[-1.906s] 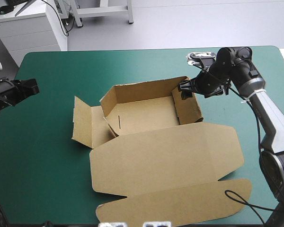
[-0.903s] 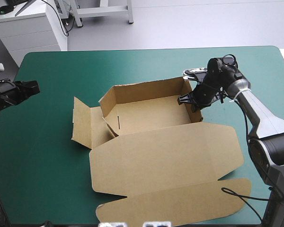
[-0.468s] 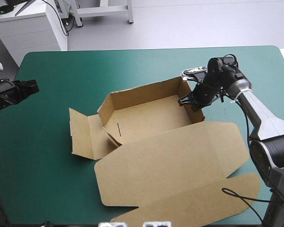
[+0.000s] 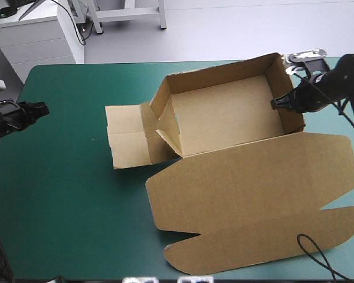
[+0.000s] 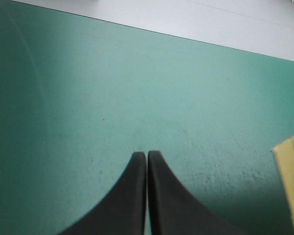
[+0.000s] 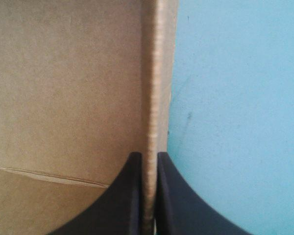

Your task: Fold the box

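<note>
Clamping right wall of the box (image 4: pixel 224 121), right tool (image 4: pixel 275 104) is pinching nearly closed on board; box is held up centre-right off surface (image 4: pixel 65 194), lid (image 4: pixel 248 200) flat nearside; left tool (image 4: pixel 41 109) is hovering closed, empty, at left edge.

the gripper (image 6: pixel 148 161) pinches the brown box (image 6: pixel 63 88) wall's edge, teal-green cover (image 6: pixel 235 98) beside it.

Left wrist view crops most of the box (image 5: pixel 290 191)
</note>
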### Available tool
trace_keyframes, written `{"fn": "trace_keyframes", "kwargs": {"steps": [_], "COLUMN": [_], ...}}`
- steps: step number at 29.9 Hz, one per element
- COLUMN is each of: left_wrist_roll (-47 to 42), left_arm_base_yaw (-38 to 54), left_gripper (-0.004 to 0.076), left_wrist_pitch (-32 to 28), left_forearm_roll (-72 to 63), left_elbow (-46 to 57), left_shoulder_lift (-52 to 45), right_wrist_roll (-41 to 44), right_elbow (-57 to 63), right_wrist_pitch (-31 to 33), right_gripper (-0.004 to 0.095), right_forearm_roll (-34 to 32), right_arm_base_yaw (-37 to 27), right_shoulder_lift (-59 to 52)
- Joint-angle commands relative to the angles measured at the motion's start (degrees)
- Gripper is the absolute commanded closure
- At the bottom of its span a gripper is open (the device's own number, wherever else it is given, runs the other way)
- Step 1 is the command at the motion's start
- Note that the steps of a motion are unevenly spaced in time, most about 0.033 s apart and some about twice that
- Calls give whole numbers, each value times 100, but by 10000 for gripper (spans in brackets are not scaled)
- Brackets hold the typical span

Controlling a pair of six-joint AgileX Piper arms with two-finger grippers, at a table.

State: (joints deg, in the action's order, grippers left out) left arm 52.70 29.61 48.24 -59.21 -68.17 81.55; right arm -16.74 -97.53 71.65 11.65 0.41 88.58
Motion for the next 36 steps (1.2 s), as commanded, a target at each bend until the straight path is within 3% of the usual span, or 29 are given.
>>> {"fn": "trace_keyframes", "kwargs": {"steps": [1,7,12,19,29,36], "left_wrist_roll": [-41,-41,-96,-96,-96,-96], "left_arm_base_yaw": [-19,-19,-19,-180,-1574,-1964], "left_gripper": [731,731,731,731,731,731], "left_wrist_pitch": [-95,-105,-55,333,311,702], "left_forearm_roll": [-341,-341,-369,-999,-1240,-1451], "left_elbow": [-139,-139,-139,-130,-141,-141], "left_shoulder_lift": [-93,205,481,849,895,873], "right_wrist_roll": [-229,-552,-679,-1034,-1166,-1207], "right_elbow": [-176,-176,-176,-176,-176,-176], "right_wrist_pitch": [-13,-13,-13,-22,-297,-840], "right_gripper": [927,927,927,927,925,925], "right_forearm_roll": [751,1677,1999,2825,2860,2651], "right_arm_base_yaw": [-182,-182,-182,-169,-169,-169], "right_shoulder_lift": [-502,-862,-1072,-1102,-757,-439]}}
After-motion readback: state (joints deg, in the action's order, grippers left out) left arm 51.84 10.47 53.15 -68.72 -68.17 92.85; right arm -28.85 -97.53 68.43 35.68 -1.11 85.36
